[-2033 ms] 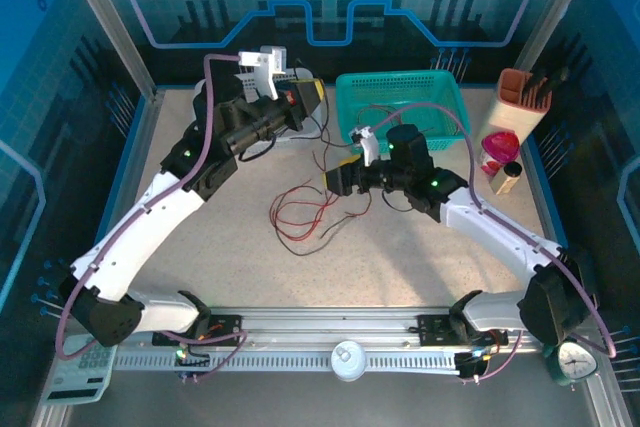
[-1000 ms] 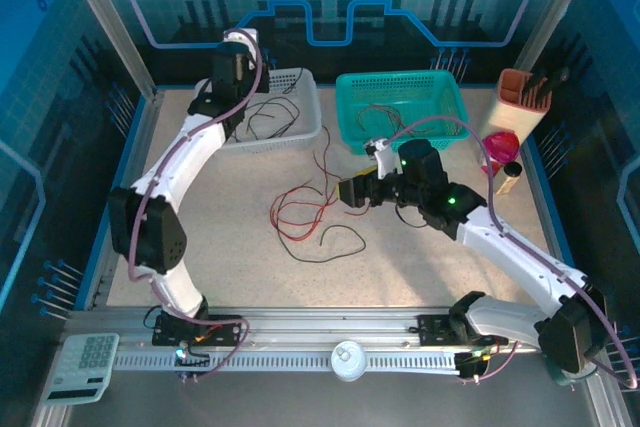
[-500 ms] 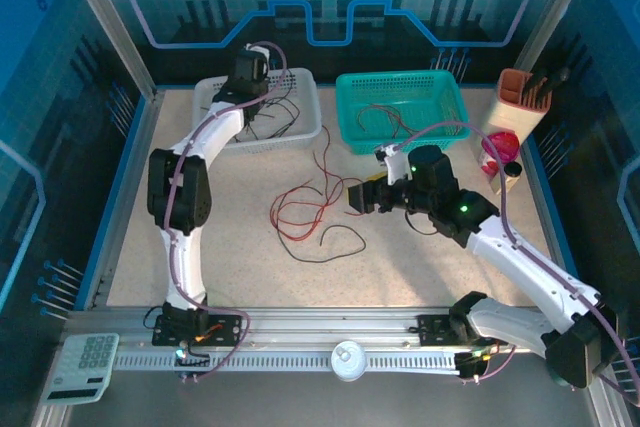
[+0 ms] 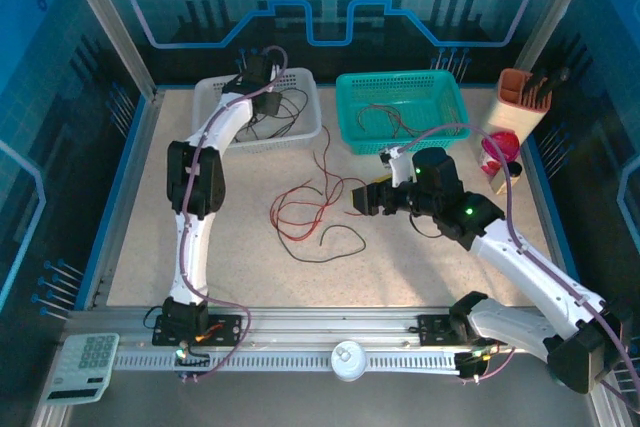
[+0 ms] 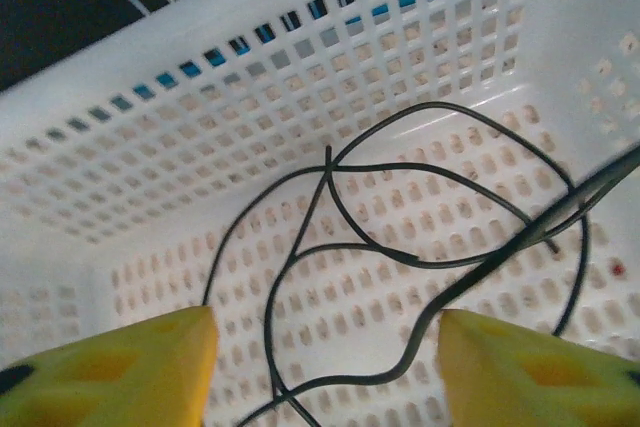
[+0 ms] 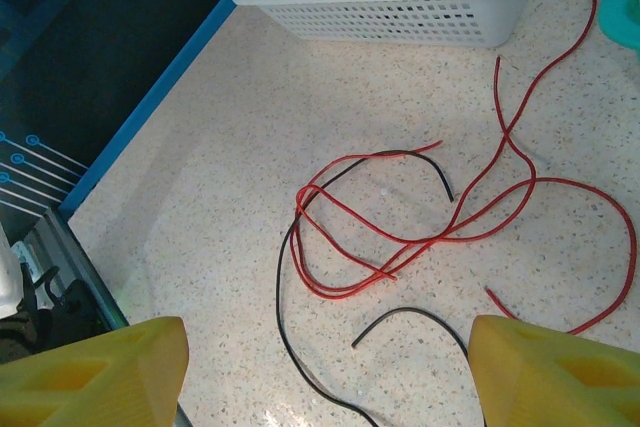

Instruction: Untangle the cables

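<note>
Left gripper [image 4: 262,87]: positioned over the white basket [image 4: 300,132] at the far left of the table [image 4: 230,247]. In the wrist view the left gripper [image 5: 325,347] stands released, its yellow fingers [image 5: 120,367] apart with nothing clamped. Black cables [image 5: 330,162] lie in loose loops on the basket floor below; one blurred strand crosses close to the right-hand finger, and contact cannot be determined.

Right gripper [image 4: 362,197]: near table centre, just right of the loose cables. The wrist view shows the right gripper [image 6: 330,347] released, fingers wide, holding nothing.

Cables: red cables [image 4: 300,212] lie looped and crossed on the table between the arms, one strand running up toward the baskets. A black cable [image 6: 281,297] crosses the red loops [image 6: 440,239]. More red cable lies in the teal basket [image 4: 400,77].
</note>
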Robot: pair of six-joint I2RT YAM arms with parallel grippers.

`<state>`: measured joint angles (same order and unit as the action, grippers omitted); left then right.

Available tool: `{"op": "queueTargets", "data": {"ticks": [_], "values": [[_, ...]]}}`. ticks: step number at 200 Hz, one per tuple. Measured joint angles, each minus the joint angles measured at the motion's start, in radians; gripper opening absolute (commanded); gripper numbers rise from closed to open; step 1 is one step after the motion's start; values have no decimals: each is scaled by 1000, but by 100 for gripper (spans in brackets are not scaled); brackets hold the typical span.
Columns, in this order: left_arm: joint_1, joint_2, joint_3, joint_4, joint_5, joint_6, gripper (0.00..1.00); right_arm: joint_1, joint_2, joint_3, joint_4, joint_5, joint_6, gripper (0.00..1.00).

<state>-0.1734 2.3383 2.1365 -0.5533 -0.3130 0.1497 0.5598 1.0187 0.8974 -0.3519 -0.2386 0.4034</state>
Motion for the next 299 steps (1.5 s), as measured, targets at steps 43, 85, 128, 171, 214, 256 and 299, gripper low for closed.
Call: {"op": "queueTargets", "data": {"ticks": [43, 85, 128, 171, 214, 256, 299], "values": [[19, -72, 15, -34, 79, -111, 85, 0, 33, -11, 5, 1, 11, 75], [21, -286, -91, -14, 198, -221, 91, 11, 76, -90, 2, 45, 66, 74], [-8, -610, -439, 89, 340, -362, 94, 50, 80, -194, 3, 113, 161, 73], [-102, -863, -781, 184, 424, -499, 95, 106, 89, -263, 1, 156, 254, 73], [-209, -1034, -993, 222, 423, -564, 96, 166, 100, -285, 11, 180, 334, 73], [-333, -1081, -1060, 203, 359, -513, 95, 183, 119, -291, 7, 222, 364, 73], [-504, -1078, -1122, 122, 282, -438, 91, 38, -2, -289, -74, 255, 330, 75]]}}
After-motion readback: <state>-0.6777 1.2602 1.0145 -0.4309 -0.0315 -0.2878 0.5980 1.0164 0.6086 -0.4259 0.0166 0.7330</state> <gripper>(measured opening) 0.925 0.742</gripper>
